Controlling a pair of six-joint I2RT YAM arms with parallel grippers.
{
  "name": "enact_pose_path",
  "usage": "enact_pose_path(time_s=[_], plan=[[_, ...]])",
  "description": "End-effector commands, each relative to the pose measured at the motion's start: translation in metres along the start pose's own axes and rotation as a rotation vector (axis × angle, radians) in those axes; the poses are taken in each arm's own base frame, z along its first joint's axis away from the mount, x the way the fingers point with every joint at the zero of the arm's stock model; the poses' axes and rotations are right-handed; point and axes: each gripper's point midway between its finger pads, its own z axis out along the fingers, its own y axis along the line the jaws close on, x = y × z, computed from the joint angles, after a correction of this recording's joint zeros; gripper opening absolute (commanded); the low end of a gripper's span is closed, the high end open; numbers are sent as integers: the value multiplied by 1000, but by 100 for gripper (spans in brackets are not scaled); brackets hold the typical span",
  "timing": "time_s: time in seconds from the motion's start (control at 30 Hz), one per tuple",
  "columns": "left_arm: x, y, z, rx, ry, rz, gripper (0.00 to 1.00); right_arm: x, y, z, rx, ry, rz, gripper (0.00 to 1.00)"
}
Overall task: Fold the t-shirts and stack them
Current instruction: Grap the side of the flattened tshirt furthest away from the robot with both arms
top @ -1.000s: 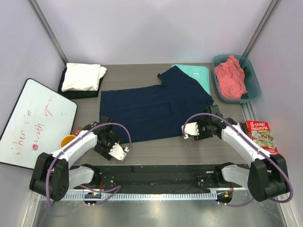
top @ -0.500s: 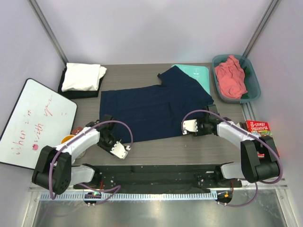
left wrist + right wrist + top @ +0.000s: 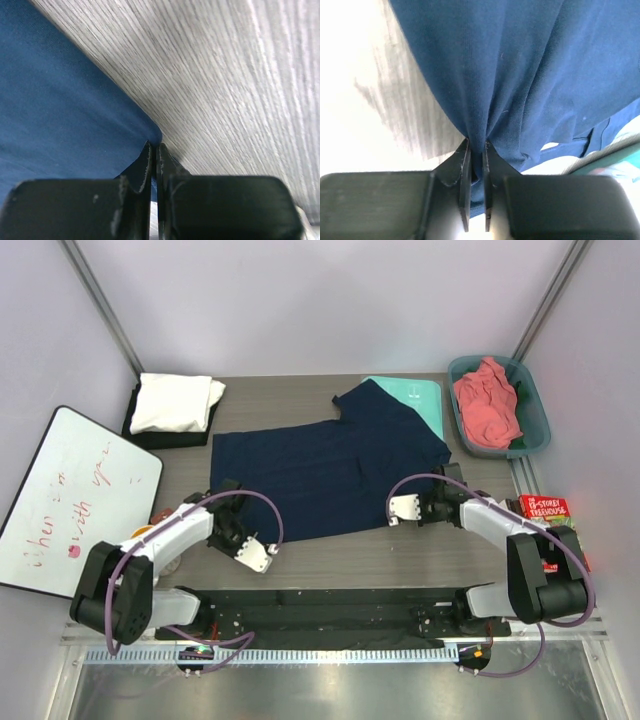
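My worry is the left gripper (image 3: 154,147). Its jaws are pressed together on only the very tip of the navy t-shirt (image 3: 320,470) corner, so I judge a lift could pull that sliver free and leave the fold lopsided. The right gripper (image 3: 475,145) has a deeper bite, clamped nearly closed on a bunched pleat of hem. Uneven pulls from the two sides could skew the cloth or drag it across the table (image 3: 330,555).

From overhead, the shirt lies spread flat mid-table. The left gripper sits at its 7 o'clock corner and the right at its 5 o'clock hem, so the cloth runs away from both toward 12 o'clock. One sleeve overlaps the mint-green board (image 3: 425,400) at 1 o'clock.
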Motion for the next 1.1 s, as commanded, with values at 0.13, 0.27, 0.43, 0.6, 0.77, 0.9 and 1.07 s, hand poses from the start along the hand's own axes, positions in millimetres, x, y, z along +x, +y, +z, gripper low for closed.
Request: enact_pose_path(time_s=[0.13, 0.27, 0.43, 0.6, 0.77, 0.9, 1.07], plan=[[-6, -41, -24, 126, -7, -14, 0, 1, 49, -26, -174, -1, -7, 10], [-9, -54, -28, 137, -9, 18, 0, -3, 64, -40, -227, -21, -40, 10], [-16, -74, -32, 187, -37, 32, 0, -11, 89, -62, -320, -62, -85, 10], [-24, -88, -35, 207, -74, 52, 0, -17, 107, -75, -365, -93, -120, 19], [-23, -70, -47, 109, -57, 20, 68, -21, 88, -86, -324, -96, -64, 52], [-9, -14, -88, -104, 11, -109, 81, -37, 16, -102, -183, -132, 144, 54], [13, 104, -141, -502, 15, -331, 81, -57, -75, -92, -42, -253, 543, 59]])
